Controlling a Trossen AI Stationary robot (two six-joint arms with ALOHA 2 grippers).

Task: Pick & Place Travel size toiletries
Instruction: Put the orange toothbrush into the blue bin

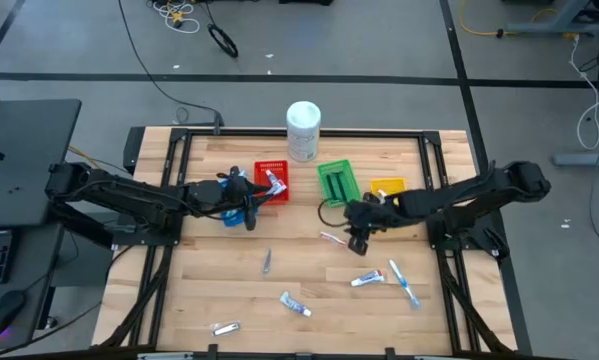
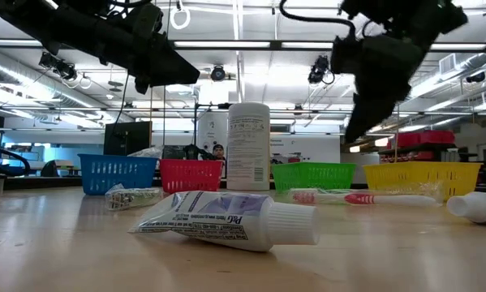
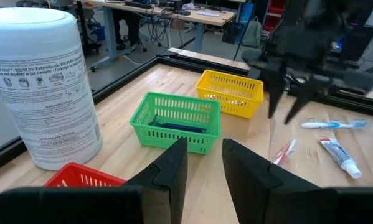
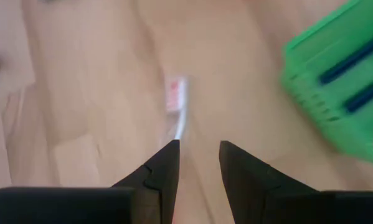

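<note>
Hovering above the pink toothbrush (image 4: 177, 106) on the counter (image 1: 229, 290), the right tool (image 4: 198, 163) has its fingers apart and empty, straddling the handle, likely lining up a grasp. The left tool (image 3: 203, 171), fingers apart and empty, hangs over the red basket (image 1: 271, 181). Other tubes (image 1: 296, 304) lie scattered nearer, in front of the green basket (image 1: 336, 181).

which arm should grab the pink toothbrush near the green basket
Right. The right gripper hangs open just above the pink toothbrush, which shows between its fingers in the right wrist view. The left gripper is over by the red basket.
</note>
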